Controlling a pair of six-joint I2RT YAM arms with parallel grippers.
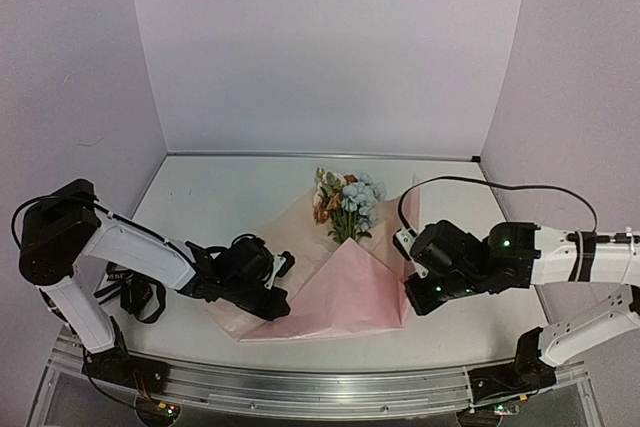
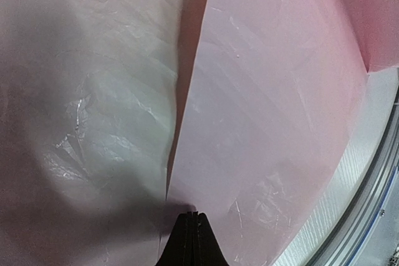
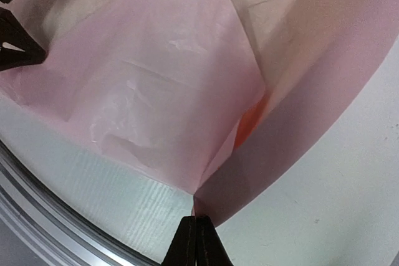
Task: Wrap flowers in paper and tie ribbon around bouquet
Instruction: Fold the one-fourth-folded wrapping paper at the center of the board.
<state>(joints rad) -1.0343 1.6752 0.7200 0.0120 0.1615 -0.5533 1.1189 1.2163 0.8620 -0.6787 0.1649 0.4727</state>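
Flowers (image 1: 350,202) lie on the paper (image 1: 345,292) at the middle of the surface (image 1: 230,197), blooms pointing away from the arms, a pink flap folded over the stems. The left pincer (image 1: 278,303) is clenched on the flap's left edge. The right pincer (image 1: 411,301) is clenched on the fold's right corner.

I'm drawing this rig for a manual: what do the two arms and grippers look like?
The left arm and right arm have white tubular links and black joint housings. The left gripper and right gripper are black, narrowing to thin dark tips. A black cable loops off the right arm, which shows small green lights.
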